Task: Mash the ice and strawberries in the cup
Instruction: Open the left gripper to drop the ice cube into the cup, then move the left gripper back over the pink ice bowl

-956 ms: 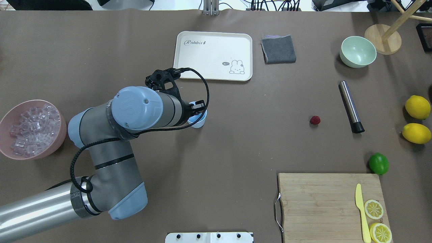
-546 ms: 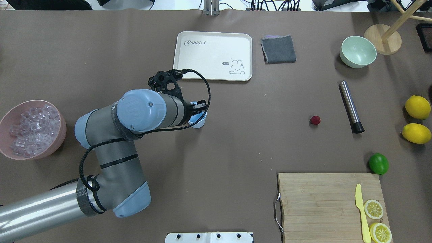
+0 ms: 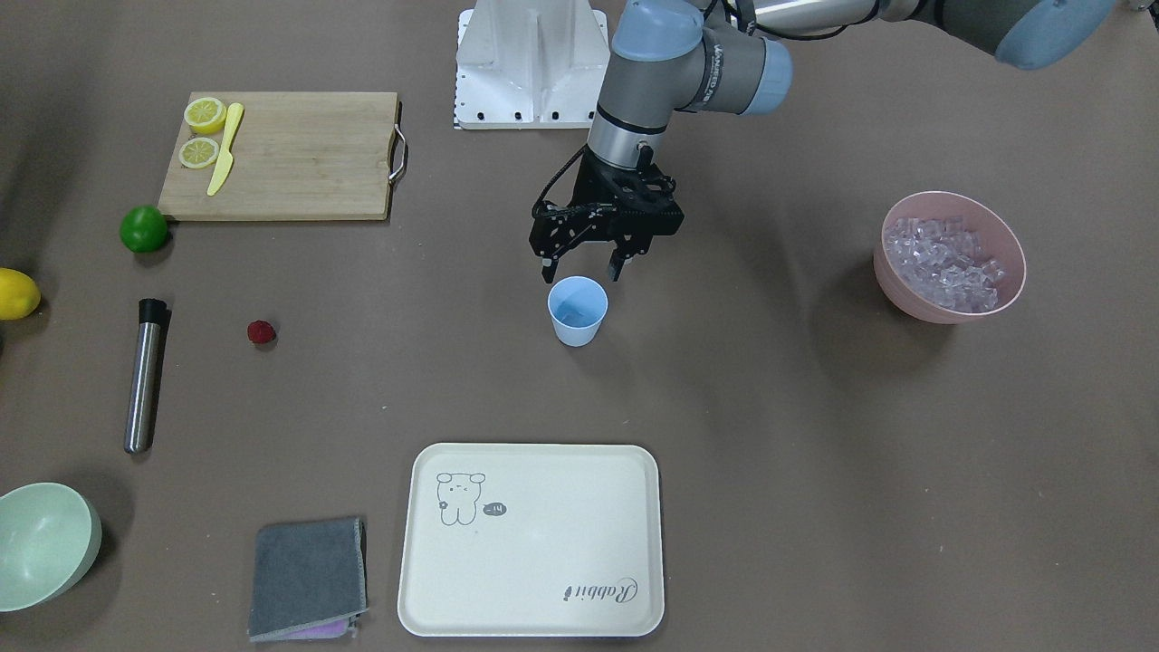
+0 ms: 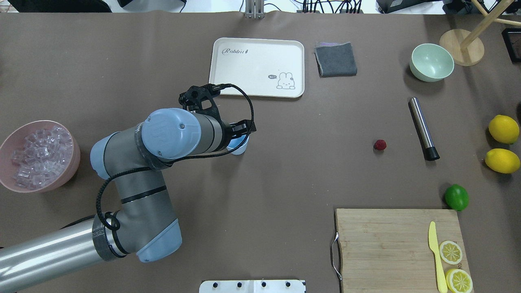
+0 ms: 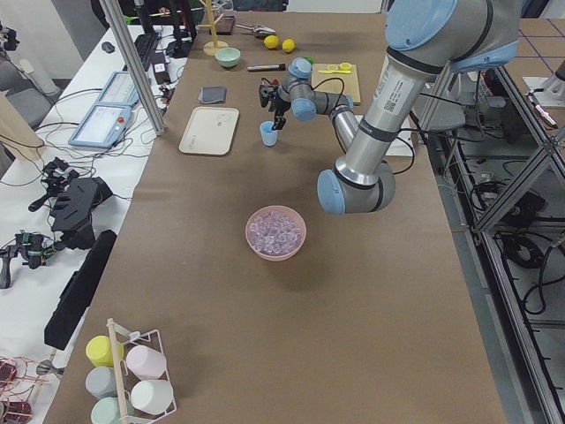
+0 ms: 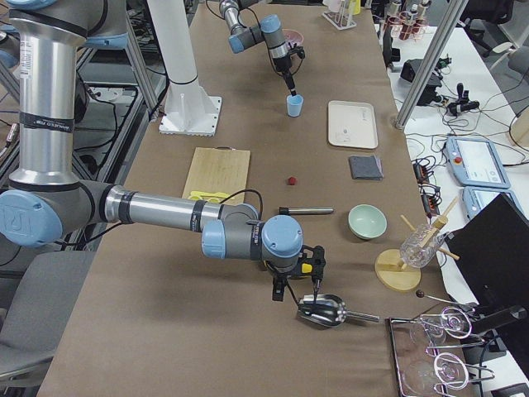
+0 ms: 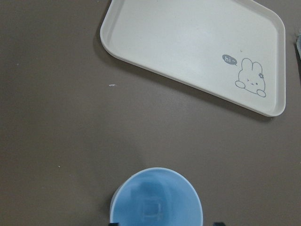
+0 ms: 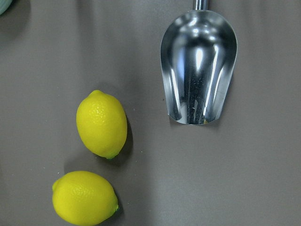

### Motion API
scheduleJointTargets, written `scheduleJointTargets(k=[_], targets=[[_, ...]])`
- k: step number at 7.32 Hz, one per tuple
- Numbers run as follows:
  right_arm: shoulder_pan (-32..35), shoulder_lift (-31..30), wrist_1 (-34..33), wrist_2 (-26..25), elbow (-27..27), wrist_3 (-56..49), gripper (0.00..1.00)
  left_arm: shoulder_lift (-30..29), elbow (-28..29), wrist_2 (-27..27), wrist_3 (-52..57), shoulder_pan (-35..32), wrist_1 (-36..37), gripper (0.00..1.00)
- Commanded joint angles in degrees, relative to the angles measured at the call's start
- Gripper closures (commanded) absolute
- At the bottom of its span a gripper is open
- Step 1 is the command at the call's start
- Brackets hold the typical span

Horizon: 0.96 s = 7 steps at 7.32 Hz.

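The light-blue cup (image 3: 578, 311) stands upright mid-table, and from overhead the cup (image 4: 241, 146) is mostly hidden under the wrist. My left gripper (image 3: 580, 272) hovers just above its rim, open, one finger to each side. Looking straight down from the left wrist, the cup (image 7: 156, 200) shows a faint clear square on its bottom. Several ice cubes (image 3: 943, 254) fill the pink bowl (image 4: 8, 140). The strawberry (image 3: 262, 332) lies alone on the table (image 4: 380, 145). My right gripper (image 6: 283, 291) shows only in the exterior right view, and it is open.
A steel rod with a black tip (image 4: 423, 128) lies near the strawberry. The cream tray (image 3: 530, 539), grey cloth (image 3: 308, 575), green bowl (image 3: 45, 543), lime (image 3: 144, 228) and cutting board (image 3: 281, 154) ring the table. A metal scoop (image 8: 198, 66) and two lemons (image 8: 101, 123) lie under the right wrist.
The left arm's elbow and wrist have shifted a little to the right over the cup. The cup, strawberry and bowl have stayed put.
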Motion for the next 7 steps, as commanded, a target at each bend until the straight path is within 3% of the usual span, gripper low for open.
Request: scheduleJointTargets(k=[1,2,3,5,7], targets=[[0.0,0.74,0.0,-0.09,-0.05,0.05,0.0,0.62,-6.08,-0.32,2.17,-2.16,7.16,0.03],[-0.09,1.1,0.0,-0.26,-0.41,-0.04,0.0,1.23,-11.16,-0.58,8.72,-4.27,15.14,0.03],[-0.09,1.1,0.0,-0.26,-0.5,-0.04,0.0,5.32,-15.13,-2.85,12.09,-6.46,17.91,0.03],[-0.09,0.92,0.09,-0.35,-0.32,-0.04,0.0,15.25,-19.2,-8.64,25.5,-14.0,17.77,0.03],[0.0,0.75,0.09,-0.53,0.03,-0.13,0.0,24.03,-19.48,-18.9,41.65,-24.62,13.93,0.03]])
